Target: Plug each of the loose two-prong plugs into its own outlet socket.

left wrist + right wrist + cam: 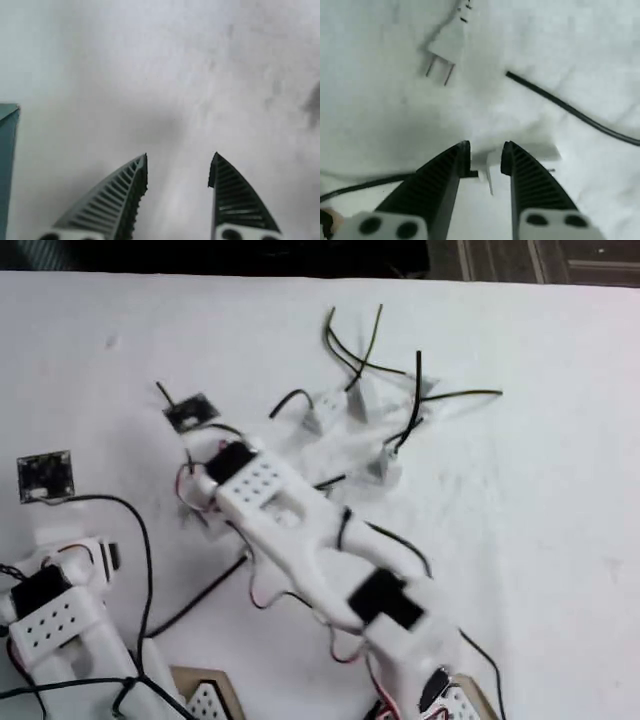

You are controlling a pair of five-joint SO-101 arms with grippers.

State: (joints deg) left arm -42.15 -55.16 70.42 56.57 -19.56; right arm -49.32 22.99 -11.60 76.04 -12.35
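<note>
My right gripper [485,147] is shut on a white plug [487,165] low over the white table; one metal prong sticks out below the fingers. Another white two-prong plug [447,42] lies loose farther off, prongs bare. In the high view the right arm [290,510] stretches across the middle toward a cluster of white plugs [335,410] with black cords. Two dark square camera boards sit on the arms' wrists at the left. My left gripper [180,157] hangs open over bare table, nothing between its fingers.
Black cords [400,375] fan out from the plug cluster, and one cord [570,110] crosses the table past my right gripper. A teal edge [7,150] shows beside my left gripper. The left arm [55,620] sits folded at the front left corner.
</note>
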